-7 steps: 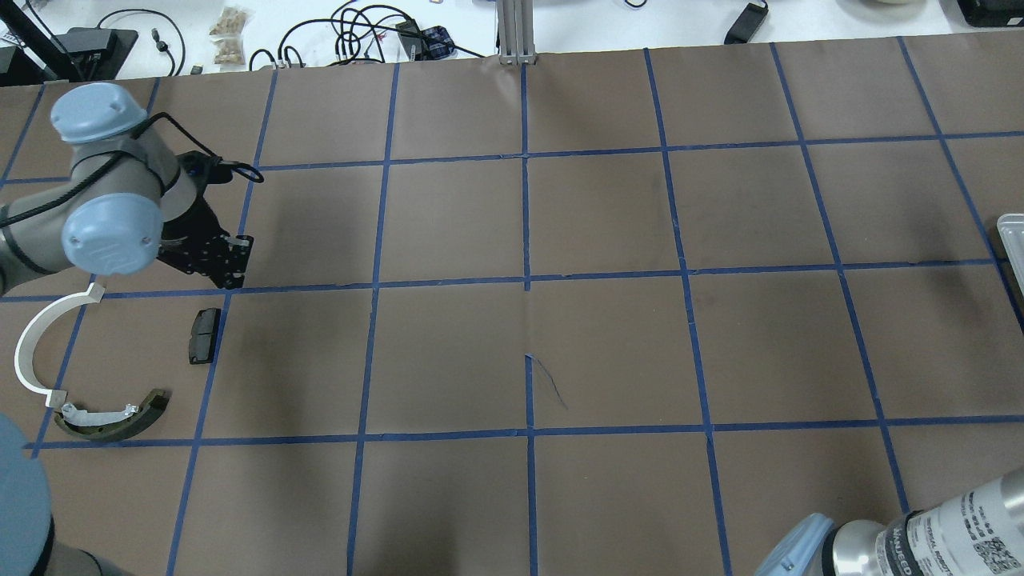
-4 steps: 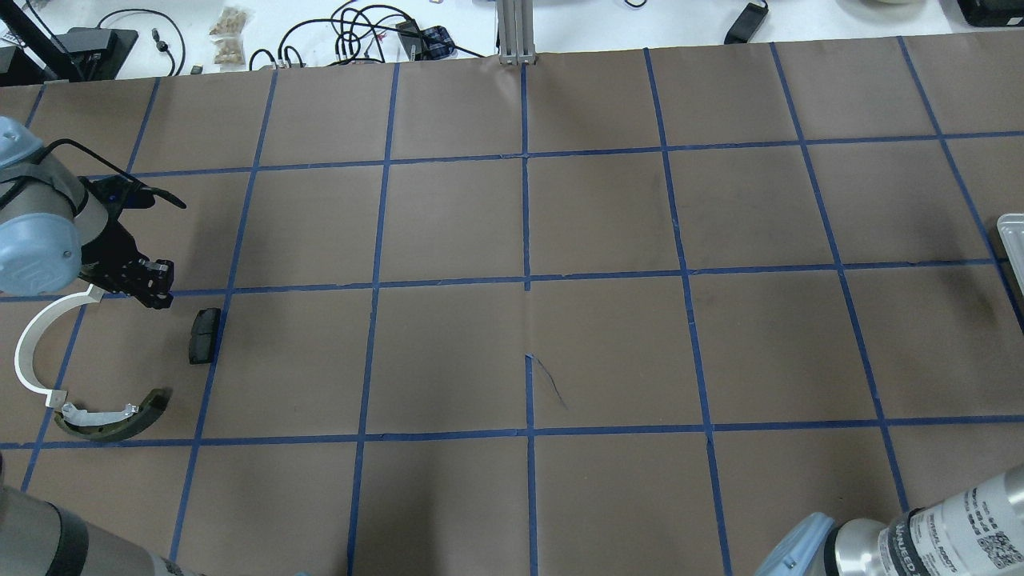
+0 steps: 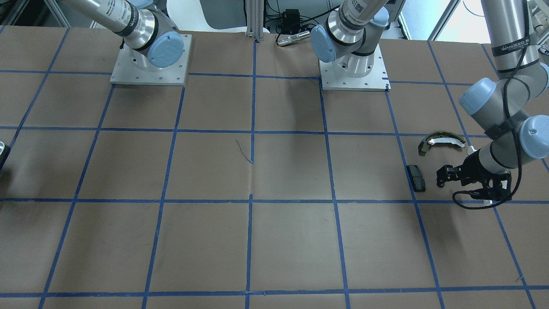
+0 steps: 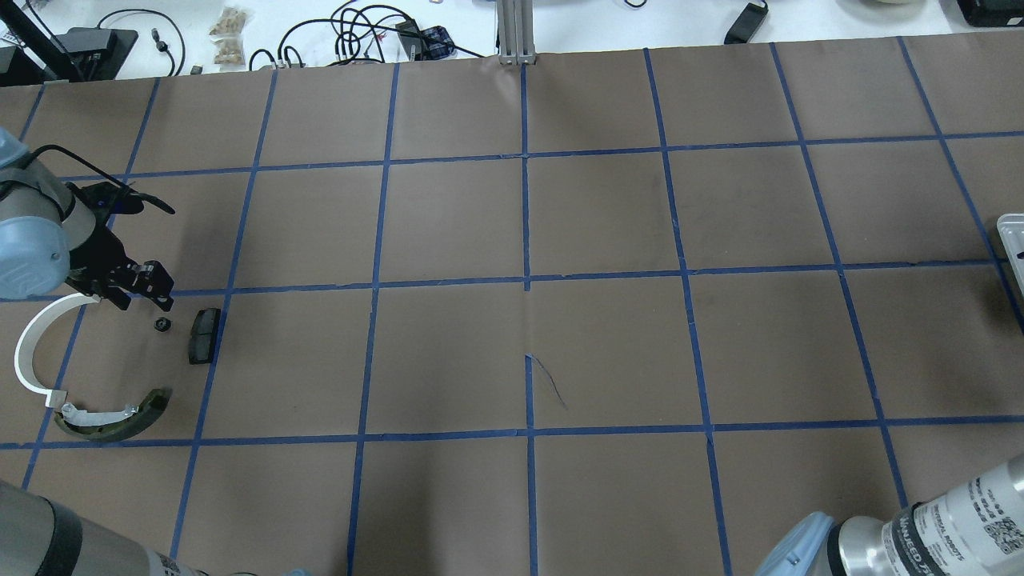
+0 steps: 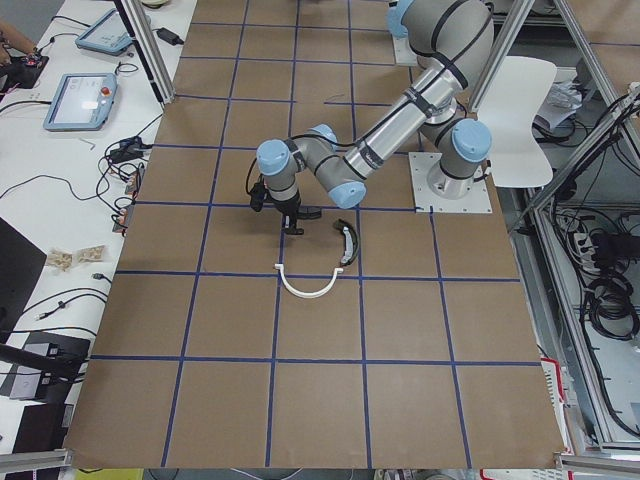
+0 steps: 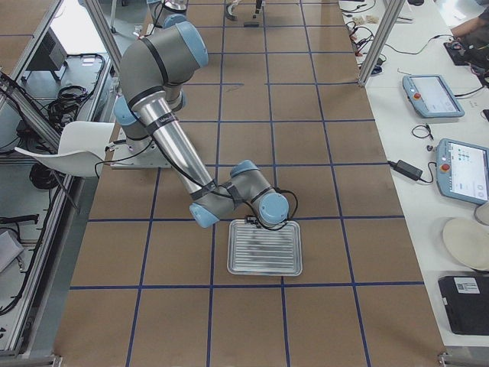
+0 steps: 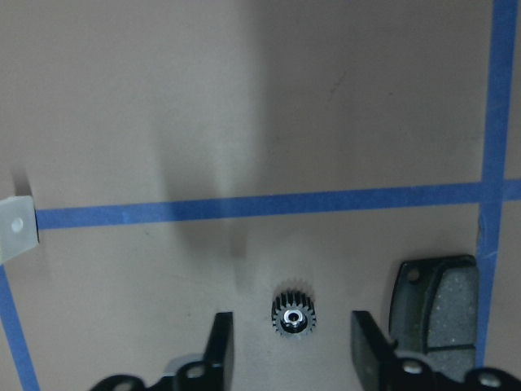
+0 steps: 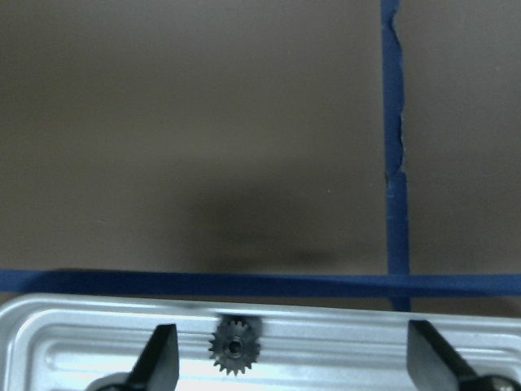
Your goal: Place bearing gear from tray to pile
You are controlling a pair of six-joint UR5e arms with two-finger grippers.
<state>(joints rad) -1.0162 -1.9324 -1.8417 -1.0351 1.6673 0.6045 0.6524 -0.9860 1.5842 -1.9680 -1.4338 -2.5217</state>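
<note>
Brown paper with blue tape lines covers the surface (image 4: 608, 216). From above, the left fingers (image 4: 160, 284) hang at the far left side. They are spread apart and hold nothing. A small black gear (image 4: 162, 324) lies on the paper right by their tips, beside a black pad (image 4: 204, 336). A white strip (image 4: 28, 344) and a green shoe (image 4: 116, 420) lie close by. A silver tray (image 4: 1012, 240) peeks in at the right edge.

From the front, the left fingers (image 3: 444, 176) are just right of the pad (image 3: 416, 177). The shoe (image 3: 441, 141) lies farther back.

From the left end, the left arm bends down next to the white strip (image 5: 310, 285).

From the right end, the right arm reaches down over an edge of the tray (image 6: 265, 248).

On the left wrist camera, the gear (image 7: 293, 314) lies flat between the two open fingers (image 7: 220, 346) and touches neither one.

On the right wrist camera, the right fingers (image 8: 163, 358) are wide open over the tray (image 8: 342, 346). Another gear (image 8: 234, 346) lies in it.
</note>
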